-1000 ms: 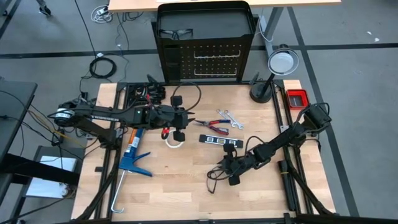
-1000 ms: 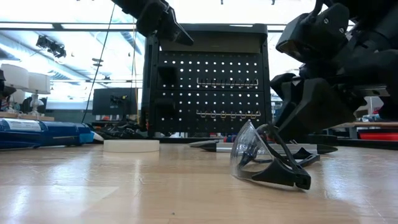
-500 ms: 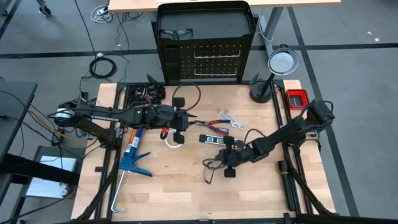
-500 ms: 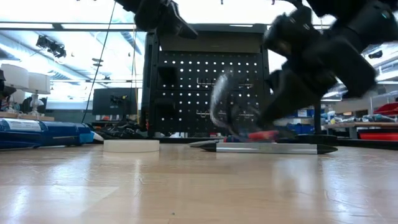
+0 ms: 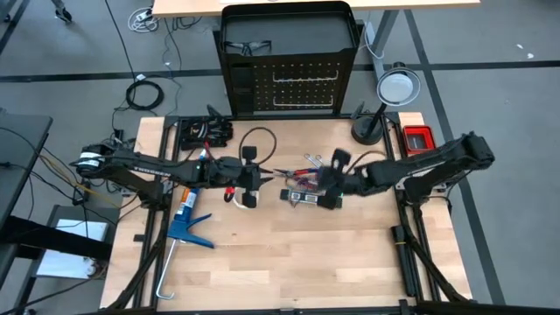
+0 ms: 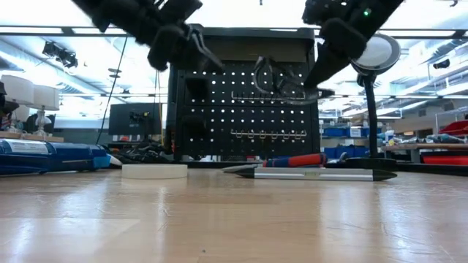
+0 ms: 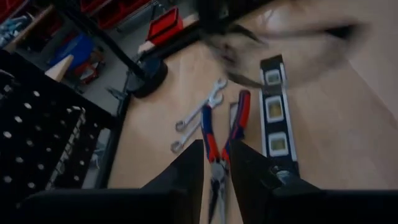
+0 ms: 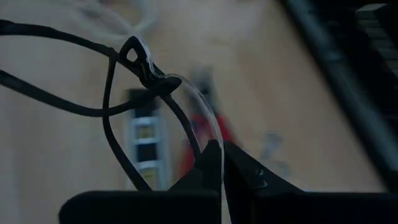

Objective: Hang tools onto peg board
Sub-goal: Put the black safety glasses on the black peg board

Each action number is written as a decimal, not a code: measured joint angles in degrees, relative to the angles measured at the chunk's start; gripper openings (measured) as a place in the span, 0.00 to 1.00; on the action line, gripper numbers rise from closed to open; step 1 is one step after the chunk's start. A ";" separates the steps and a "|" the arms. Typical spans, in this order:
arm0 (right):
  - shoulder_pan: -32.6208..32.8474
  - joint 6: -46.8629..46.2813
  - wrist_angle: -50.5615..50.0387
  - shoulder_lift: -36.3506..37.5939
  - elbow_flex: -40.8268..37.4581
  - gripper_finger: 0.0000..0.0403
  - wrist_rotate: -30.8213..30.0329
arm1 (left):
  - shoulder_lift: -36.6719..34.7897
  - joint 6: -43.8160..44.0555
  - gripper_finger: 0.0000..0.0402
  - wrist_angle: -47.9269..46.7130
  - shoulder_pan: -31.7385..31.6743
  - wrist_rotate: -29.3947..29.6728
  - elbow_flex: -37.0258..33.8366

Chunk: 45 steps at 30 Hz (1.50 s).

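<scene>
Nearest, the wooden table front lies bare; the blue caulking gun rests along its left side, pointing toward the board. Mid-table, left gripper hovers over the white tape roll, which lies flat on the wood. Its fingers stand slightly parted with a narrow gap, nothing between them, in the left wrist view. Just beyond those fingers lie the red-handled pliers, the two silver wrenches beside them, and the black bar with pale windows on the near side of the pliers.

Right gripper is raised above the bar and pliers near table centre. Jaws clamped tight on the lens edge of a pair of safety glasses, which are lifted clear of the table; in the low view the glasses hang in front of the board's upper hook row.

Farther back, the peg board stands upright at the table's far edge. A second pair of glasses sits on top of its frame. Round lamp stands at the far right corner, a red bin beside it.
</scene>
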<state>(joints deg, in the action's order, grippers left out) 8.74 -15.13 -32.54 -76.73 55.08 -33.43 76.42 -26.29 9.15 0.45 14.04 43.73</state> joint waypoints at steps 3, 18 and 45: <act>-3.88 -0.34 -2.75 3.34 1.44 0.03 -3.17 | 0.00 0.94 0.19 6.26 0.00 0.00 -3.53; -27.29 27.98 12.24 6.64 14.76 0.03 -2.78 | -0.07 5.35 0.19 40.03 -5.78 -2.43 -20.81; -45.52 35.68 42.70 1.34 26.50 0.03 5.85 | -0.07 12.97 0.19 49.29 -12.05 -0.23 -21.97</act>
<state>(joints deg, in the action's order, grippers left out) -36.78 20.56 10.16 -75.39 81.57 -27.58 76.36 -13.32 58.43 -11.60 13.81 21.76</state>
